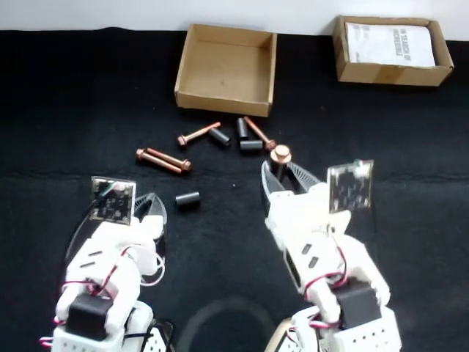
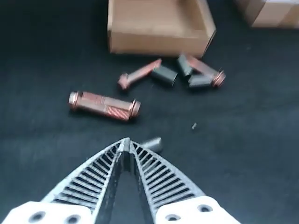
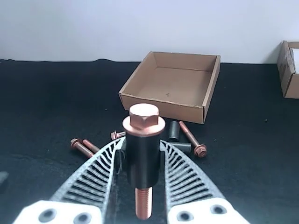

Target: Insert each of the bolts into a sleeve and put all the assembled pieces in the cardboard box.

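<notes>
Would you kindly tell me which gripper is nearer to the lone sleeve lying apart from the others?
Left. The left gripper is just beside the lone sleeve; the right gripper, holding a sleeved bolt, is farther off.

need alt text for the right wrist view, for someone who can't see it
The right gripper clamps an upright black sleeve with a copper bolt through it, head up, thread showing below. Behind it on the black table lie loose bolts and sleeves before an open cardboard box.
</notes>
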`<state>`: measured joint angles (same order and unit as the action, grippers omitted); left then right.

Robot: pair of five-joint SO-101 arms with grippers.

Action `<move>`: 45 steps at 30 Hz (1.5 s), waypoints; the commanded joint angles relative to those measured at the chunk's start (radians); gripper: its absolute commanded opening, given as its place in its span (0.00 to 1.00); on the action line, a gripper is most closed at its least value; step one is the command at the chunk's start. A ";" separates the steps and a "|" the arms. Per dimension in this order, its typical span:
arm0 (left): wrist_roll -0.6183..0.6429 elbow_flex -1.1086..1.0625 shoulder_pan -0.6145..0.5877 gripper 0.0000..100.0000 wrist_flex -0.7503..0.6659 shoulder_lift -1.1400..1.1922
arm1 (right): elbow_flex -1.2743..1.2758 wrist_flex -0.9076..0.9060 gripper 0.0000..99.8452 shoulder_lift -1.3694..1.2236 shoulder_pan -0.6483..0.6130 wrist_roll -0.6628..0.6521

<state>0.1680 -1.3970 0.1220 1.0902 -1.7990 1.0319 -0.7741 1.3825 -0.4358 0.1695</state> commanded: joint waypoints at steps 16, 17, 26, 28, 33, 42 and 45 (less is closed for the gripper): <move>0.008 -0.298 -0.171 0.01 -0.347 0.001 | -0.779 -0.186 0.01 -0.791 0.010 0.143; 0.008 -0.298 -0.171 0.01 -0.322 0.001 | -0.819 -0.217 0.01 -0.832 0.008 0.143; 0.005 -0.298 -0.171 0.01 -0.242 0.001 | -1.187 -0.406 0.01 -1.204 0.012 0.141; 0.005 -0.298 -0.171 0.01 -0.241 0.001 | -1.262 -0.414 0.01 -1.265 0.012 0.141; 0.003 -0.298 -0.171 0.01 -0.241 0.001 | -1.435 -0.406 0.01 -1.434 0.013 0.087; 0.005 -0.298 -0.239 0.01 -0.245 0.001 | -1.781 -0.237 0.01 -1.813 0.044 0.035; 0.005 -0.298 -0.240 0.01 -0.247 0.001 | -1.873 -0.134 0.01 -1.931 0.068 0.034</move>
<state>0.1680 -1.6778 -0.1066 0.8462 -1.7960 -0.7112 -1.0058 -0.4956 -0.3989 0.2156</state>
